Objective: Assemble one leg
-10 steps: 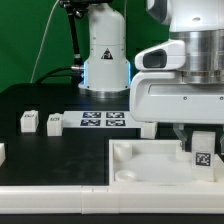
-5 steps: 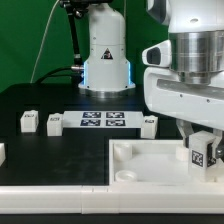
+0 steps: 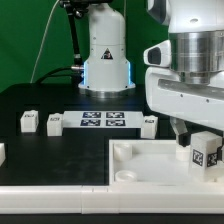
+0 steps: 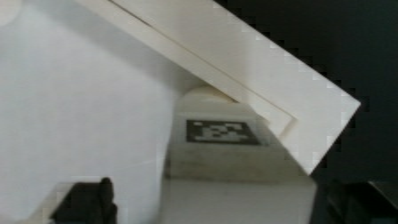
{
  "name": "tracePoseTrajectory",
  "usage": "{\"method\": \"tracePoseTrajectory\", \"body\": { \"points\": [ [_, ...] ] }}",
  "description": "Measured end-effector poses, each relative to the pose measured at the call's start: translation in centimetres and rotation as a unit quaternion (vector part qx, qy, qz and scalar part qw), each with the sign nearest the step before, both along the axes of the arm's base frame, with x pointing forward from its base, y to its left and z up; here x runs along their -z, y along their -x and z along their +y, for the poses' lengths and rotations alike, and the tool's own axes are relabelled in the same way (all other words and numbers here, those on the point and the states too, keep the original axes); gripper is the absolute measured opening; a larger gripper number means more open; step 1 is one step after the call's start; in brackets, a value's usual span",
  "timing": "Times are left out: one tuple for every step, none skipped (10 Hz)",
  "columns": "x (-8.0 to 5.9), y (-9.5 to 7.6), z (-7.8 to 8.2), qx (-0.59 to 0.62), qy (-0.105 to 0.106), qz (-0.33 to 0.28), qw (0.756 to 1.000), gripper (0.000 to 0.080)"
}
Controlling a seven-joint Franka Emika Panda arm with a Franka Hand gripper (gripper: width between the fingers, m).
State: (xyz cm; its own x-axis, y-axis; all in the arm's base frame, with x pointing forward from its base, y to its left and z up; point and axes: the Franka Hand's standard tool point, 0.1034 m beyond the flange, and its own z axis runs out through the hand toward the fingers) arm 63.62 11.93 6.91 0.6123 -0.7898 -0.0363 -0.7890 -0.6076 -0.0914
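Note:
My gripper [image 3: 200, 140] is at the exterior view's right, open around a leg [image 3: 206, 155], a small white block with a black-and-white tag. The leg stands upright, slightly tilted, at the right corner of the large square white piece [image 3: 120, 160]. In the wrist view the leg's tag face [image 4: 221, 131] shows between the two dark fingertips [image 4: 89, 200], with the gripper [image 4: 214, 205] over the white piece [image 4: 89, 100]. Three more legs [image 3: 28, 121], [image 3: 54, 123], [image 3: 148, 125] lie on the black table.
The marker board [image 3: 103, 121] lies flat behind the white piece. Another white part [image 3: 2, 152] shows at the left edge. The robot's base [image 3: 105, 55] stands at the back, before a green backdrop.
The hand has turned about its vertical axis since one second ago, and the leg has turned with it and shifted slightly right and down.

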Motion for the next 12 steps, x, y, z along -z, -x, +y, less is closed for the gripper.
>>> {"method": "tracePoseTrajectory", "body": {
  "points": [
    [0.00,0.03,0.17,-0.055,0.003,-0.005,0.998,0.0645],
    [0.00,0.06,0.33,-0.100,0.005,-0.008,0.995,0.0645],
    [0.01,0.06,0.33,-0.162,0.009,-0.013,0.987,0.0649],
    [-0.01,0.01,0.36,-0.229,0.016,-0.019,0.973,0.0649],
    [0.04,0.01,0.30,-0.281,0.019,-0.022,0.959,0.0649],
    [0.07,0.00,0.17,-0.319,0.021,-0.025,0.947,0.0649],
    [0.07,-0.03,-0.04,-0.382,0.024,-0.030,0.923,0.0649],
    [0.05,-0.04,-0.05,-0.416,0.026,-0.033,0.908,0.0649],
    [-0.02,-0.04,0.11,-0.457,0.029,-0.036,0.888,0.0649],
    [-0.20,-0.04,0.49,-0.487,0.031,-0.039,0.872,0.0649],
    [-0.23,-0.05,0.60,-0.522,0.032,-0.043,0.851,0.0649],
    [-0.25,-0.10,0.58,-0.535,0.034,-0.045,0.843,0.0649]
  ]
}}
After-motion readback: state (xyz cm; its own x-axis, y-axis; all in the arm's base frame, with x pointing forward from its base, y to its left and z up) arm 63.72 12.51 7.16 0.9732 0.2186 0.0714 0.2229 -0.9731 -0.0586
